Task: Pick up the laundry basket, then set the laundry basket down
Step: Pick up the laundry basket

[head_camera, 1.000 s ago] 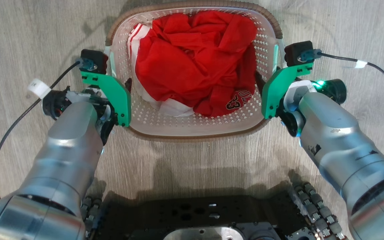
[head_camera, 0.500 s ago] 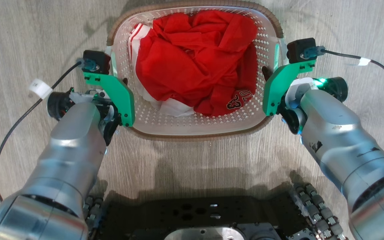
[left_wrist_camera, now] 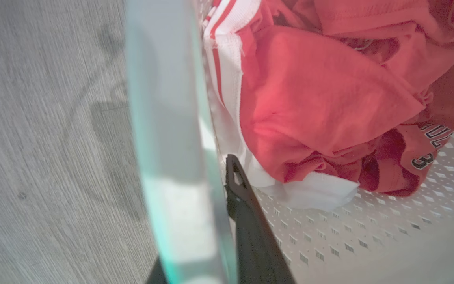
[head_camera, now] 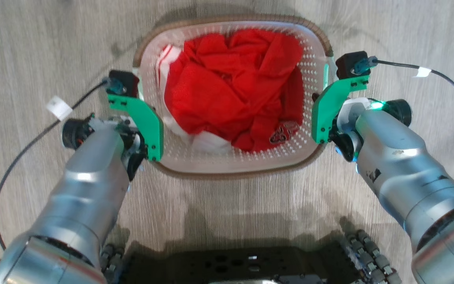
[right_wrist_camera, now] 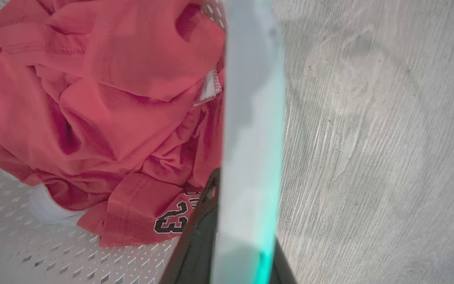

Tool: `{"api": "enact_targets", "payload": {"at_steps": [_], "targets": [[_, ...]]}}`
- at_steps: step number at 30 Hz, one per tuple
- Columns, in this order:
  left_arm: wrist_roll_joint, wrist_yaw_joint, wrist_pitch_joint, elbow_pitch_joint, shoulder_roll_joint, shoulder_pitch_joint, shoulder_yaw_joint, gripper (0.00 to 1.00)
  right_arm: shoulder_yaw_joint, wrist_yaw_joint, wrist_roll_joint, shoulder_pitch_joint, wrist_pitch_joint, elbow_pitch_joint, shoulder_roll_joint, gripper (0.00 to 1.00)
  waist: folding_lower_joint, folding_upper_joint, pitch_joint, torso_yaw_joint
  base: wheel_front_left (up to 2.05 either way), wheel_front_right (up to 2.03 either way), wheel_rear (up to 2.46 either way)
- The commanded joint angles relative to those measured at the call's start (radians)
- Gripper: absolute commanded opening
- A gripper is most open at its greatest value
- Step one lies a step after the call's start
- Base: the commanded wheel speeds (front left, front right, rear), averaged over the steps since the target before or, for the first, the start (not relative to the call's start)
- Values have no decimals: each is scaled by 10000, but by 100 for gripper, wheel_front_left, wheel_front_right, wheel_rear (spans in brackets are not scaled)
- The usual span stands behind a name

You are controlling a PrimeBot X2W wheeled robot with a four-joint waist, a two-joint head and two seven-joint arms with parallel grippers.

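The basket (head_camera: 231, 169), holding red clothes (head_camera: 231, 90), sits between both arms over the floor (head_camera: 34, 47). The left gripper (left_wrist_camera: 207, 221) pinches its left handle (left_wrist_camera: 164, 118). The right gripper (right_wrist_camera: 242, 205) pinches the right handle (right_wrist_camera: 250, 98). Each has one finger inside the basket.

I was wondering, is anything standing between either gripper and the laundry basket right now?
Nothing visible does: the left gripper is shut on the left handle of the laundry basket, and the right gripper is shut on its right handle.
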Motion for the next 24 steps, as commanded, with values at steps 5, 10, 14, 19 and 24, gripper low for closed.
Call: {"api": "enact_targets", "payload": {"at_steps": [5, 10, 14, 19, 24], "targets": [[-507, -3, 637, -214, 272, 750, -377, 0, 244, 60, 220, 808, 545, 116, 149, 0, -1, 0, -1135, -2, 0, 0, 0], [-1026, -4, 1191, -357, 340, 1168, -709, 0, 351, 60, 474, 1264, 1195, 161, 149, 0, -1, 0, -2266, -75, 0, 0, 0], [-1447, -4, 1568, -561, 379, 1612, -1028, 0, 624, 60, 523, 1619, 1624, 67, 149, 0, -1, 0, -3271, -102, 0, 0, 0], [-1722, -4, 1643, -440, 522, 2007, -1221, 0, 855, 60, 590, 1944, 1879, -52, 149, 0, -1, 0, -4317, -156, 0, 0, 0], [-2065, -4, 2065, -457, 523, 2443, -1504, 0, 952, 60, 950, 2301, 2411, -243, 149, 0, -1, 0, -5470, -138, 0, 0, 0]]}}
